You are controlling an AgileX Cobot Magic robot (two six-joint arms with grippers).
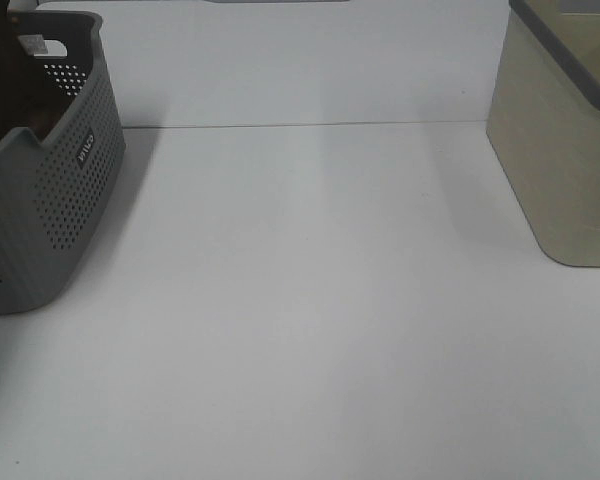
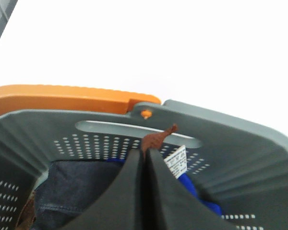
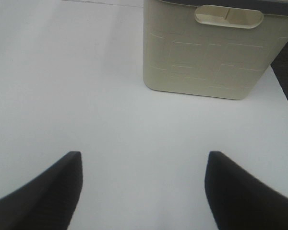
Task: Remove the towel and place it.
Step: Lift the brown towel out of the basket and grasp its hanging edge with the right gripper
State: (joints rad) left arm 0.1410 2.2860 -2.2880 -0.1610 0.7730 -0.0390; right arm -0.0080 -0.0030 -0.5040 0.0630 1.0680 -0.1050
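In the left wrist view my left gripper (image 2: 146, 153) is above the grey perforated basket (image 2: 240, 139). Its jaws are shut on a brown fold of the towel (image 2: 157, 138), which sticks up between the fingertips. A white label (image 2: 175, 160) hangs just beside it. The basket stands at the left edge of the exterior view (image 1: 75, 190); the towel is only a dark shape inside it. My right gripper (image 3: 143, 165) is open and empty above the bare white table, facing the beige bin (image 3: 206, 52).
Dark denim cloth (image 2: 81, 191) and blue cloth (image 2: 189, 187) also lie in the basket. Its orange handle lies along its rim. The beige bin with a grey rim (image 1: 565, 150) stands at the right of the white table (image 1: 310, 300).
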